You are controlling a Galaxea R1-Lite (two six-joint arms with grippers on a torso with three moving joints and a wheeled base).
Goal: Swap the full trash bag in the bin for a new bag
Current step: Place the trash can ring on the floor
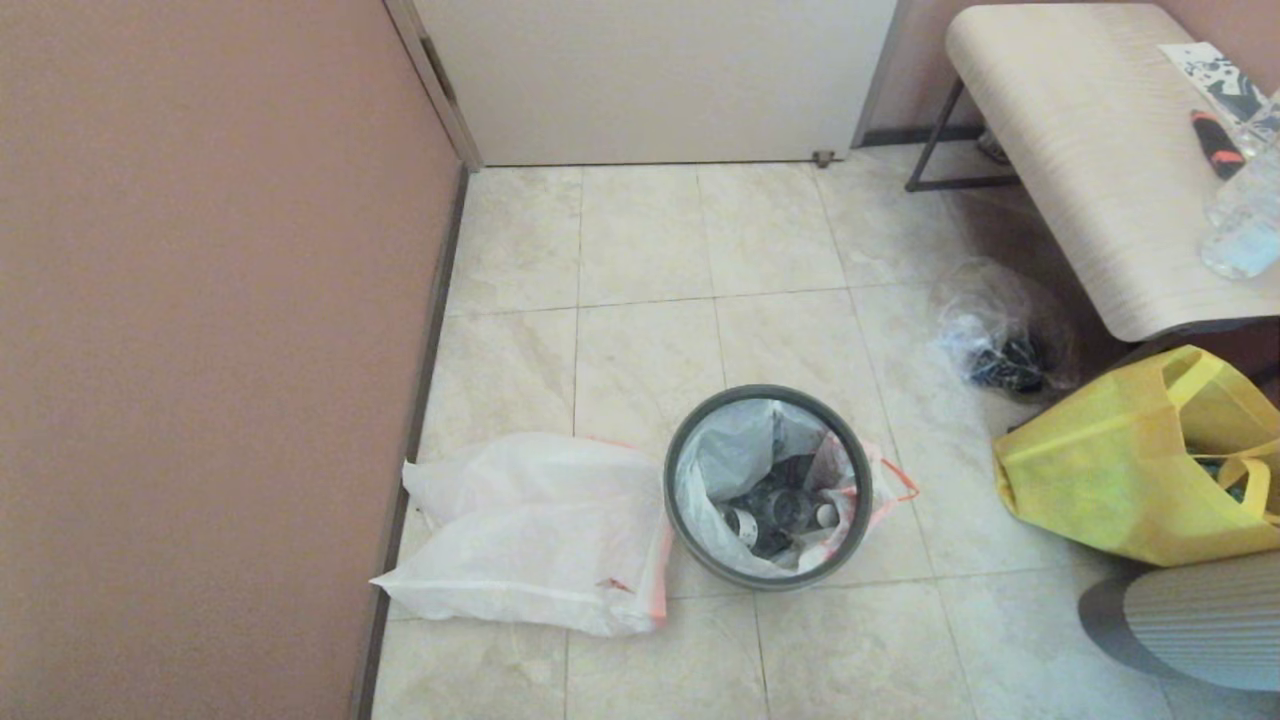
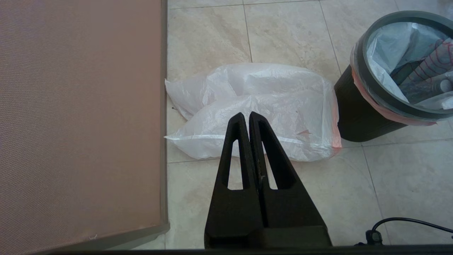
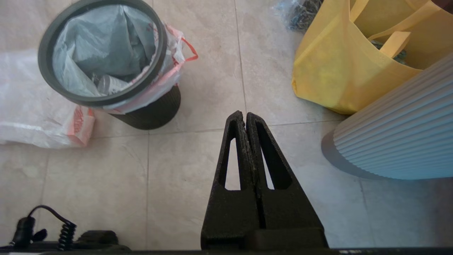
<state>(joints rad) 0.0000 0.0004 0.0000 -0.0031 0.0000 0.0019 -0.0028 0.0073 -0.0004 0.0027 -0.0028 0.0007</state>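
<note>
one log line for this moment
stage: not started | full trash bag: in bin | new bag: floor beside bin | left tool: shut, empty | right tool: shut, empty

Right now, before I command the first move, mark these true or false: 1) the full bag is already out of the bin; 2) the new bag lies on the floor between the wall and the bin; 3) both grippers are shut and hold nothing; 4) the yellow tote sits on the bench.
1) False. The full trash bag sits inside the bin, with its edge folded over the rim.
2) True. The new bag lies flat there.
3) True. The left gripper and right gripper are shut and empty.
4) False. The yellow tote stands on the floor beside the bench.
</note>
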